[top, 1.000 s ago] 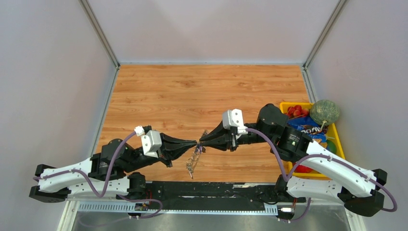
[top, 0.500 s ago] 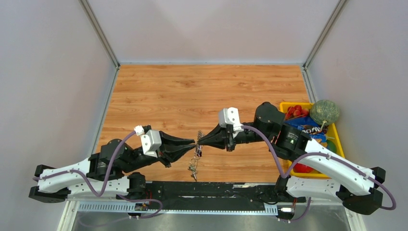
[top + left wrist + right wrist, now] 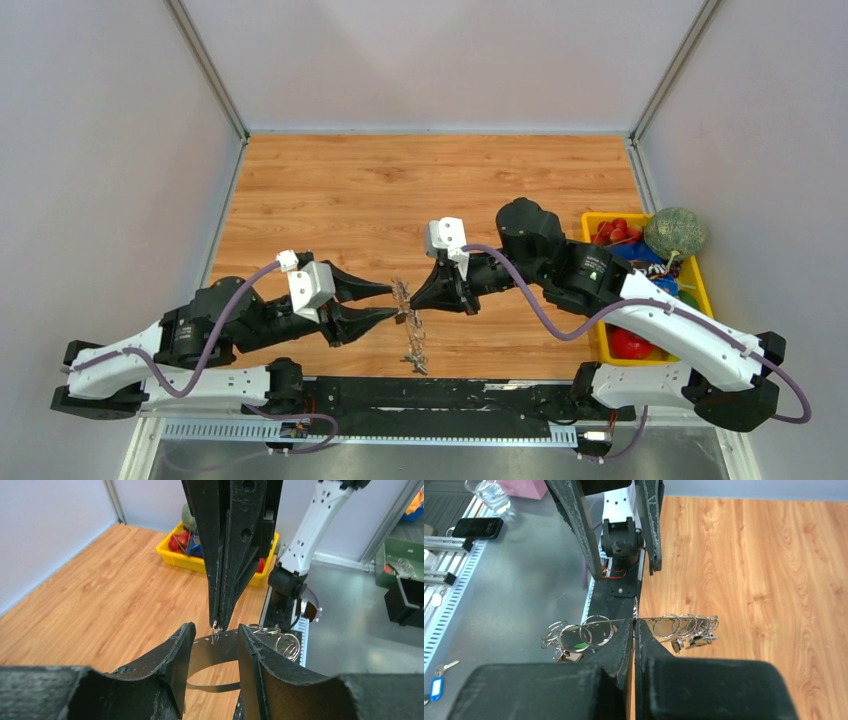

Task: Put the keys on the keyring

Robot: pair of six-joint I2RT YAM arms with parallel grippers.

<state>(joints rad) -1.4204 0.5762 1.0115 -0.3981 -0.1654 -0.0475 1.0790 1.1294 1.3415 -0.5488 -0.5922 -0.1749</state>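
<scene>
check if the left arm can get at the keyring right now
Likely yes: the left fingers stand open either side of the keyring, with only the right fingers pinching it between them.

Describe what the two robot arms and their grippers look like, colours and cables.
The left arm and right arm match: white shells on the lower links, black joints and forearms. A purple cable loops along each, and a white camera block sits at each wrist. The left gripper and right gripper have black, tapered, rough-textured fingers.
</scene>
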